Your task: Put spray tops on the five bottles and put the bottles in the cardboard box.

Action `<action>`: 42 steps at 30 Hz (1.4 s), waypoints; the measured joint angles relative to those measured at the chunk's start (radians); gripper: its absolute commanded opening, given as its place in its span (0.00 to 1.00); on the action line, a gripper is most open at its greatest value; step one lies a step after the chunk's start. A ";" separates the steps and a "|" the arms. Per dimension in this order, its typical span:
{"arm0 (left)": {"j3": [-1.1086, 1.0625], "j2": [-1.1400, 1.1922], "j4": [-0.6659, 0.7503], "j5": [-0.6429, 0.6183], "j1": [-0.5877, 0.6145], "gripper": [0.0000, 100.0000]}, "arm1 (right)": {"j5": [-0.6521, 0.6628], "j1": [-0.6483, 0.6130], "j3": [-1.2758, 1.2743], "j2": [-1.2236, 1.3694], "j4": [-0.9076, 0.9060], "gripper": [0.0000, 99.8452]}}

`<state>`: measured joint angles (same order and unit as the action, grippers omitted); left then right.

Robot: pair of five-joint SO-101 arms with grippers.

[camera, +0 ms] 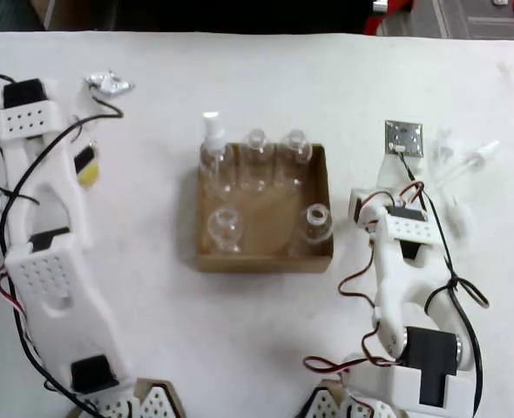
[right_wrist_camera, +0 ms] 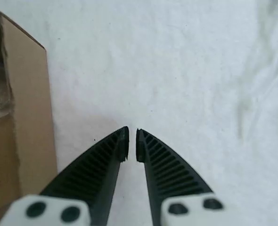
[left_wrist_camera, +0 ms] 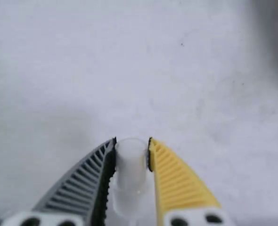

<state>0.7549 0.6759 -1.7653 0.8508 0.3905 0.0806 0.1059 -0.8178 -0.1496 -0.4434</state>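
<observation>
- Sitting nearest: right tool (right_wrist_camera: 132, 143), just beside the right wall of the cardboard box (camera: 322, 254). Its black jaws are nearly together with a thin slit between the tips and nothing in them.
- Cardboard box is mid-bench (camera: 240, 331) between the two arms, open side up, with five clear bottles standing inside.
- Front row: front-left bottle (camera: 224, 228) and front-right bottle (camera: 316, 219), both with bare necks.
- Left tool (left_wrist_camera: 132, 153) is well left of the box, roughly level with its back half. The grey and yellow fingers (left_wrist_camera: 176, 183) are closed onto a white cylindrical piece (left_wrist_camera: 129, 174) that looks like a spray top and touches both pads. In the high view the yellow finger (camera: 89, 174) marks the spot.
- Back row: three bottles. Back-left bottle (camera: 215, 165) has a fitted spray top (camera: 212, 124). Back-middle bottle (camera: 255, 144) and back-right bottle (camera: 294, 144) have bare necks.
- Right of the box, past the right arm: loose spray tops (camera: 476, 157) with dip tubes lying on the bench. They are blurred, so I can't tell the count.
- Silver square plate (camera: 403, 138) is the back of the right arm's wrist camera, near those tops.
- Far left: silver board with a wire by the left arm's far end.
</observation>
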 measured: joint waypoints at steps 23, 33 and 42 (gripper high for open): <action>-0.267 -0.583 -0.014 -0.229 -0.077 0.02 | 0.000 0.000 0.000 0.000 0.000 0.02; -0.376 -0.967 -0.014 -0.279 -0.282 0.02 | 0.000 0.000 -0.015 0.002 0.000 0.02; -0.376 -1.091 -0.014 -0.537 -0.330 0.02 | 0.000 0.000 -0.015 0.002 0.000 0.02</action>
<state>0.3790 -0.4150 -1.7791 0.3138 0.0606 0.0806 0.1059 -0.8332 -0.1481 -0.4434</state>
